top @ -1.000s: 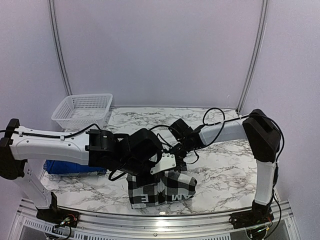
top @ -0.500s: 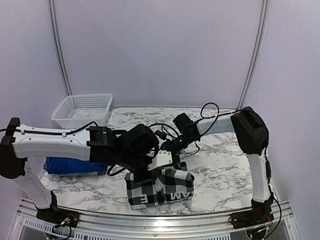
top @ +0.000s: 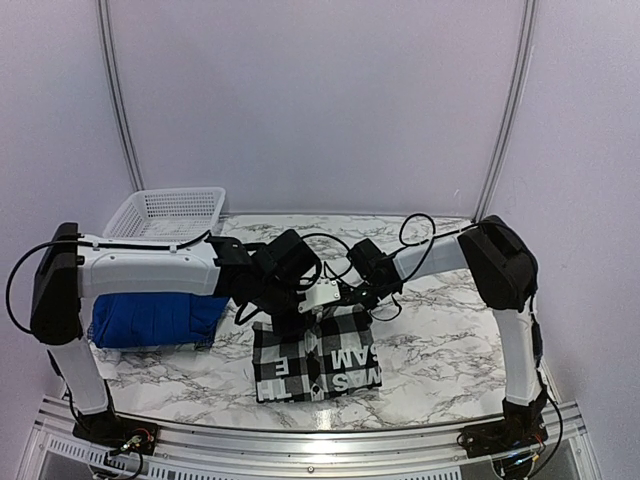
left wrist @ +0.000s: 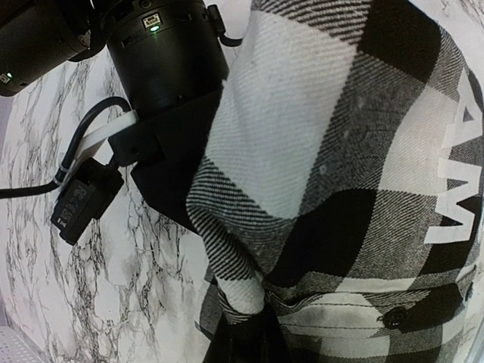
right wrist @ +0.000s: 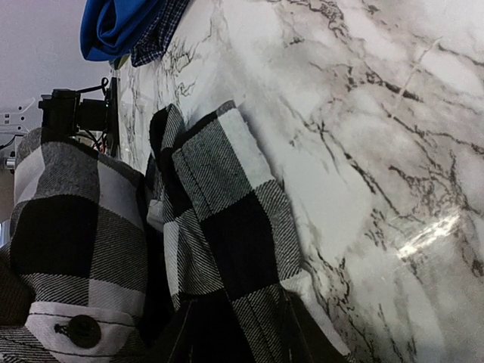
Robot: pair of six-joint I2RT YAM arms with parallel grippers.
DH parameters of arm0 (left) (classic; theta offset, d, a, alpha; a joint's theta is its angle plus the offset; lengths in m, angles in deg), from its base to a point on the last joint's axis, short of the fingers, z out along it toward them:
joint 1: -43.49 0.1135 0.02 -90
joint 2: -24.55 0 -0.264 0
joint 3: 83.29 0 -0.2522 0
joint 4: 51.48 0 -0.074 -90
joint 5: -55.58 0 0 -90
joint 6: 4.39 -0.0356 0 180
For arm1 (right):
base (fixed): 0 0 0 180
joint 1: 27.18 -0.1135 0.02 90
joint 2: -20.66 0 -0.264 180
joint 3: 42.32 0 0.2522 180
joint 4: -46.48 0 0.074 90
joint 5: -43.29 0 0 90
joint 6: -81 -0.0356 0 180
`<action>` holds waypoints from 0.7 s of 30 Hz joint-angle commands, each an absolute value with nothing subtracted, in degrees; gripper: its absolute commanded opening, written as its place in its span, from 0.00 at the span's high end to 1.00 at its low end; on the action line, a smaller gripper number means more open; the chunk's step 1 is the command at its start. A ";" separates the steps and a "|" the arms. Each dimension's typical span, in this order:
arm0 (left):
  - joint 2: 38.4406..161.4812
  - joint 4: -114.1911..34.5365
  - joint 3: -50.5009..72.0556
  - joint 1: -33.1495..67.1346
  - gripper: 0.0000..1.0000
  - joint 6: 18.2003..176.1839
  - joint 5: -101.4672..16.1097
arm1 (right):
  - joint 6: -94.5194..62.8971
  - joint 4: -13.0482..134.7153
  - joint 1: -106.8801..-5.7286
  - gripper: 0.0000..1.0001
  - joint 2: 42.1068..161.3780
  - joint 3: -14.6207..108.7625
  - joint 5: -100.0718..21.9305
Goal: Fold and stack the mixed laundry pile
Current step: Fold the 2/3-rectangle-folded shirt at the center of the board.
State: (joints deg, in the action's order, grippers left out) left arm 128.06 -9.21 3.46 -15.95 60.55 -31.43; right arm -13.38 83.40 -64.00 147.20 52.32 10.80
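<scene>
My left jaws: clamped on flannel shirt [top: 315,365], far edge.
My right jaws: part open around the same edge, just beside.
Where: near desk [top: 440,345] edge, middle.
Risk: my jaws crowd together; cloth could slip, fold skews.

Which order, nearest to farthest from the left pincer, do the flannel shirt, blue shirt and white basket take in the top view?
1. Flannel shirt, beneath the left pincer.
2. Blue shirt, at left.
3. White basket, back left.
</scene>
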 commanded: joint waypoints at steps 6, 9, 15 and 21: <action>134.57 -12.13 -2.98 -13.92 0.98 56.32 -30.61 | -15.40 86.08 -59.19 0.56 142.32 52.64 7.88; 134.64 -12.86 -3.27 -11.83 0.84 59.41 -30.74 | -17.32 85.77 -54.90 0.51 138.90 52.10 5.97; 129.22 -13.37 -2.82 -3.72 0.42 74.00 -39.69 | -20.83 81.30 -47.15 0.38 129.55 44.00 5.70; 117.35 -18.40 6.82 1.53 0.01 86.89 -45.95 | -18.25 80.60 -46.34 0.22 118.90 38.27 6.79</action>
